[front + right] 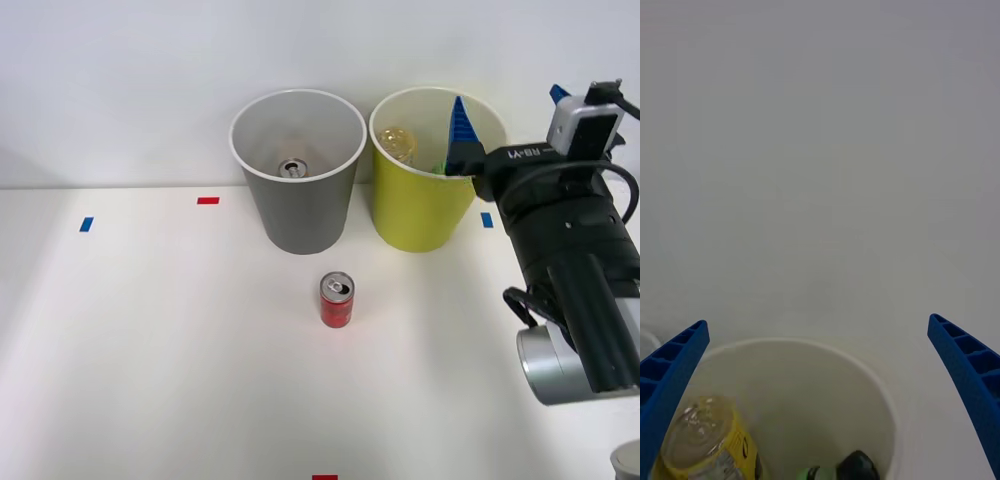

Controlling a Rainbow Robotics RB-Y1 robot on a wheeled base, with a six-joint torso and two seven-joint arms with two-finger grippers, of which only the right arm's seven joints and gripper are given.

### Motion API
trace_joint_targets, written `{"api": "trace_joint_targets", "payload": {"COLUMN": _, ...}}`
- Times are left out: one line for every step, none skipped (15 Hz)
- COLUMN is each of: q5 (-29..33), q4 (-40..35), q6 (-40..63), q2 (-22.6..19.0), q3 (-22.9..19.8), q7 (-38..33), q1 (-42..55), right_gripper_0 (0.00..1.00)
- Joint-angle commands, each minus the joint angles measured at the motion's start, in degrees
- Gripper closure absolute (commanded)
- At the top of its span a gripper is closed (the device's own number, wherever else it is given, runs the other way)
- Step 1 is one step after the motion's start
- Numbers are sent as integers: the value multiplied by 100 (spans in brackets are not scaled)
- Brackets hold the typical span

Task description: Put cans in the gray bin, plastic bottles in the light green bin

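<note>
The white table (150, 350) spreads under everything, with small red and blue tape marks (208, 200) scattered near its edges. The robot's right arm (575, 300) comes in from the right side of the front view, dark and bulky, ending at a wrist that sits beside the far right bin.

Two round tapered bins stand side by side at the back of the table, close together. The gray bin (300, 215) is on the left, white-rimmed and pale inside, and a can with a silver top (292, 168) lies at its bottom. The light green bin (415, 215) is just to its right. Inside it rest the plastic bottles: the yellow-wrapped bottle (707, 442) lies against the inner wall, and the green-labelled bottle with a dark cap (846, 469) sits next to it at the bottom.

The right gripper (820, 405) hangs above the opening of the light green bin, its blue ribbed fingers (670, 382) spread wide apart with nothing between them.

The red can (336, 299) stands upright on the open table, in front of the two bins and well apart from the gripper, its pull-tab top facing up
</note>
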Motion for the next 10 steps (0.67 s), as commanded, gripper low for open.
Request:
{"api": "trace_joint_targets", "payload": {"q5": -7, "q4": -491, "q6": -332, "q2": -35, "q3": 27, "q7": -90, "q1": 1059, "right_gripper_0": 0}}
{"api": "trace_joint_targets", "payload": {"q5": -33, "q4": -509, "q6": -499, "q2": -35, "q3": 45, "q7": -125, "q1": 1366, "right_gripper_0": 0}}
{"api": "trace_joint_targets", "payload": {"q5": -42, "q4": -509, "q6": -631, "q2": -35, "q3": 36, "q7": -143, "q1": 1630, "right_gripper_0": 0}}
{"api": "trace_joint_targets", "payload": {"q5": -42, "q4": -509, "q6": -772, "q2": -17, "q3": 45, "q7": -169, "q1": 1955, "right_gripper_0": 0}}
{"api": "trace_joint_targets", "payload": {"q5": -42, "q4": -509, "q6": -877, "q2": 0, "q3": 45, "q7": -178, "q1": 2184, "right_gripper_0": 0}}
{"api": "trace_joint_targets", "payload": {"q5": -51, "q4": -500, "q6": -956, "q2": 18, "q3": 45, "q7": -178, "q1": 2412, "right_gripper_0": 0}}
{"api": "trace_joint_targets", "payload": {"q5": -51, "q4": -500, "q6": -1053, "q2": 70, "q3": 45, "q7": -178, "q1": 2658, "right_gripper_0": 0}}
{"api": "trace_joint_targets", "payload": {"q5": -51, "q4": -509, "q6": -1097, "q2": 132, "q3": 53, "q7": -151, "q1": 2861, "right_gripper_0": 0}}
{"api": "trace_joint_targets", "payload": {"q5": -51, "q4": -500, "q6": -1167, "q2": 176, "q3": 62, "q7": -134, "q1": 3054, "right_gripper_0": 0}}
{"api": "trace_joint_targets", "payload": {"q5": -51, "q4": -500, "q6": -1290, "q2": 211, "q3": 80, "q7": -125, "q1": 3274, "right_gripper_0": 0}}
